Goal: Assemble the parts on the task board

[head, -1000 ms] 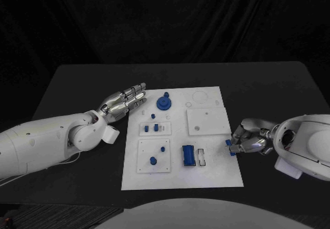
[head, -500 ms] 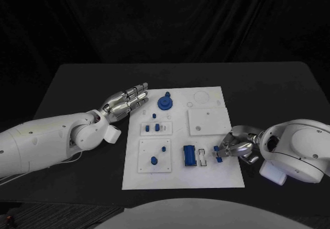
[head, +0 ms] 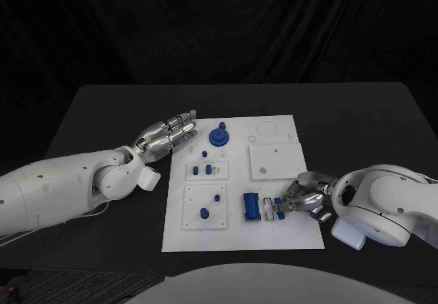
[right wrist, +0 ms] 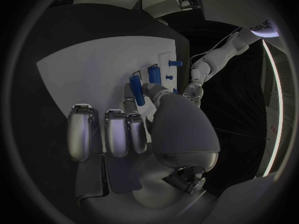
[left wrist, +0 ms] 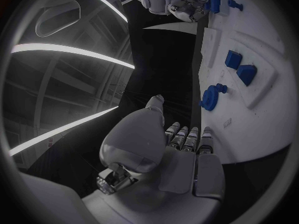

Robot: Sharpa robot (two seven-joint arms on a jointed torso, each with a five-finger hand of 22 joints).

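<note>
A small blue part (head: 279, 208) is being pinched by the right hand (head: 303, 199), now carried inward over the task board (head: 285, 237), beside one blue block (head: 249, 206). The left hand (head: 167, 136) is being held flat, empty.

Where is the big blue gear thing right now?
The blue gear stands on the far part of the task board in the head view, just beside the left hand's fingertips.
</note>
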